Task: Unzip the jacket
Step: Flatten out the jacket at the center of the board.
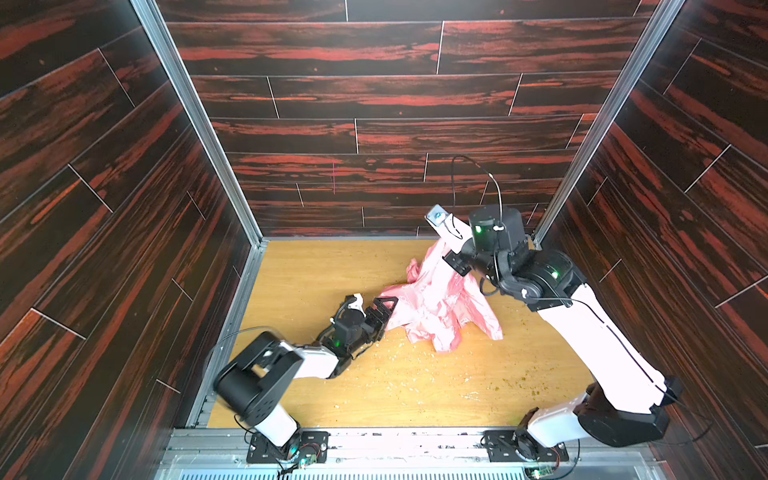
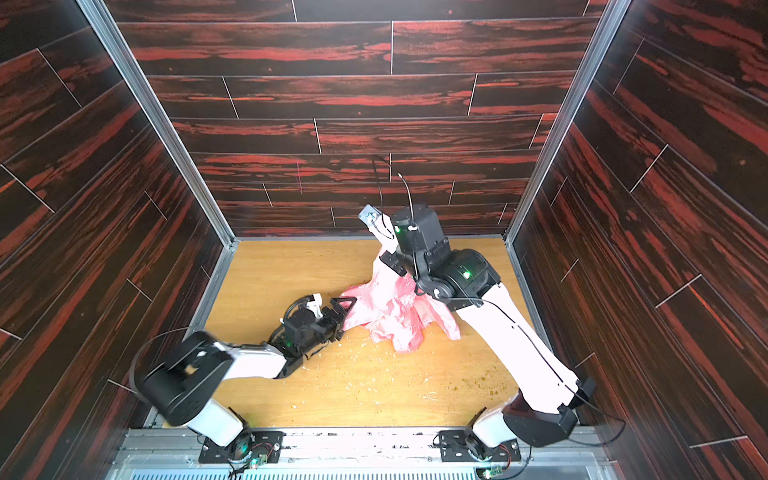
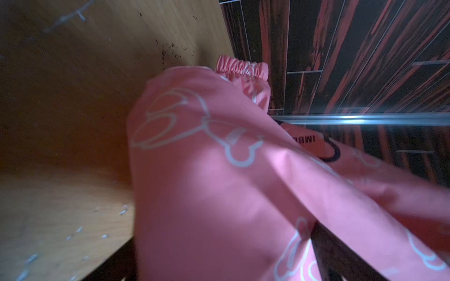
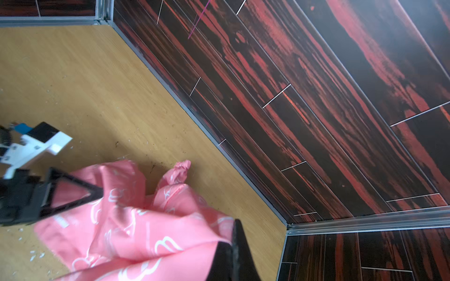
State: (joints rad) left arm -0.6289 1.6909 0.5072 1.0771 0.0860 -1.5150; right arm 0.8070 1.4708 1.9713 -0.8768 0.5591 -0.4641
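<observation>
Open tabletop (image 1: 324, 270) left of hanging jacket (image 1: 436, 299)

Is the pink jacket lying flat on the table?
No, the right arm's fingers hold the shiny pink hooded jacket up in a peak, only its lower folds resting on the wooden table.

We cannot find the zipper among the folds of the jacket (image 1: 436, 307). In the left wrist view, which is blurred, a fold covers most of the logo (image 3: 307, 139). Of the right gripper (image 4: 232, 245) we see both fingers, cut by the edge.
</observation>
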